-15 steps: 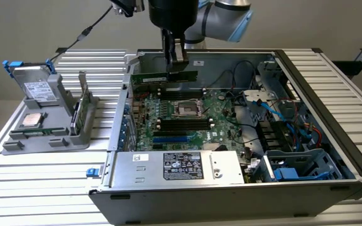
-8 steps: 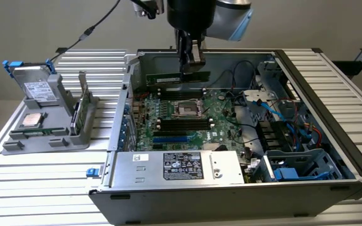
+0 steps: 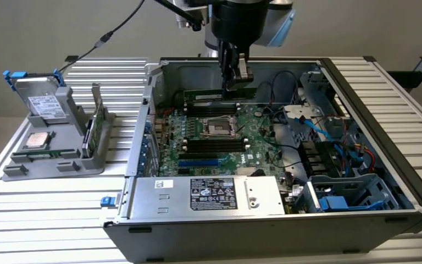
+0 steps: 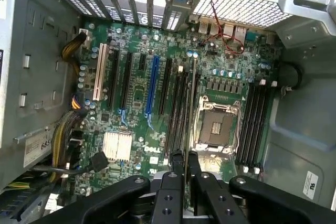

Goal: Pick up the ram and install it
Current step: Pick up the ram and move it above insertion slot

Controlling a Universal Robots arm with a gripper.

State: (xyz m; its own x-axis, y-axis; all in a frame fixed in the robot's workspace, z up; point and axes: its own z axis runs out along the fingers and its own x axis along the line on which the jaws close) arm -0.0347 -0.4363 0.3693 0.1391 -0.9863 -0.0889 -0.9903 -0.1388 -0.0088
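A ribbed metal counter (image 3: 35, 220) carried an open computer case (image 3: 409, 181) with its board facing up. In the upper middle of the exterior view the pincer (image 3: 237, 82) reached down into the case, its fingers pinching the ram (image 3: 211, 94). The ram hung well above the near bank of black memory slots (image 3: 211, 110), just above the processor socket (image 3: 221, 128) in the frame. In the wrist view the stick ran edge-on along those slots; it was not yet seated.

The risk, as I judged it, was a skewed stick. If it stood off the slot's line or tilted, pressing would jam it or strain the board, and slip in the grip would do the same.

Room was tight. The case's back wall (image 3: 196, 69) stood close behind, dark cables (image 3: 277, 91) hung toward the exterior view's right, and neighbouring slots lay just beside. Straight up looked free.
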